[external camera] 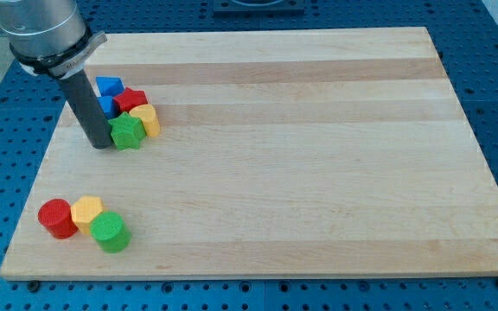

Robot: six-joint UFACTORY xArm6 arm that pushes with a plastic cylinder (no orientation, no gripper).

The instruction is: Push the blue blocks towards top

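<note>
- Near edge: red cylinder (56,218), yellow hexagon (86,211), green cylinder (110,232), idle at seven o'clock.
- My tip (101,144) (bare rod, holding nothing) touches the green star (127,131) at its nine o'clock.
- Blue blocks (108,87) sit beyond at twelve, beside the red block (131,100) and yellow block (146,119); best to circle beneath them and shove straight up.

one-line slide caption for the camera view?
My tip left of the green star, beside the blue blocks, red block and yellow block.
</note>
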